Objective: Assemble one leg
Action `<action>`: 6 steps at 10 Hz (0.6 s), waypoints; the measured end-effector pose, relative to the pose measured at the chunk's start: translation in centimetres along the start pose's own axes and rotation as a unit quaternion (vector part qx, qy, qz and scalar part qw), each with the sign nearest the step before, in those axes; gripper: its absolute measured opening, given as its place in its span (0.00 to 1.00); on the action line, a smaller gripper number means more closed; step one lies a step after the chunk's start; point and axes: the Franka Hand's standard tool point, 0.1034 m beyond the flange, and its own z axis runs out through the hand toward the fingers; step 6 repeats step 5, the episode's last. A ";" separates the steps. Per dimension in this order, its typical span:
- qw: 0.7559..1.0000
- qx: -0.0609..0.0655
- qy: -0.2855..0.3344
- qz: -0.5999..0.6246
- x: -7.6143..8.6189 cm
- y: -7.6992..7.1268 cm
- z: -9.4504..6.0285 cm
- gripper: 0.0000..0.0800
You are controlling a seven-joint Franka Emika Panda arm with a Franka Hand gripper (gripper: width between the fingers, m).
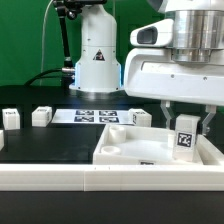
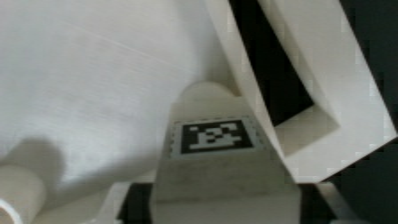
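Note:
My gripper [image 1: 186, 128] is shut on the leg [image 1: 185, 136], a small white post with a black-and-white tag facing the camera. It holds the leg upright over the corner of the large white tray-like piece [image 1: 128, 152] at the exterior view's right. I cannot tell whether the leg's lower end touches the piece. In the wrist view the leg [image 2: 219, 137] sits between the dark fingers [image 2: 135, 198] of my gripper [image 2: 221, 200]. Below it are the piece's flat inside [image 2: 89, 80] and its raised rim [image 2: 294, 95].
Other white legs stand on the black table at the exterior view's left [image 1: 10, 118], [image 1: 41, 115] and behind the tray piece [image 1: 137, 117]. The marker board [image 1: 95, 114] lies at the back. The arm's white base [image 1: 97, 60] rises behind it. A round boss [image 2: 18, 188] sits on the piece.

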 end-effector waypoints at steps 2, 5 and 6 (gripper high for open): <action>1.000 0.000 -0.001 0.001 -0.1 0.0 0.1 0.60; 1.000 0.000 -0.001 0.001 -0.1 0.0 0.1 0.80; 1.000 0.000 -0.001 0.001 -0.1 0.0 0.1 0.80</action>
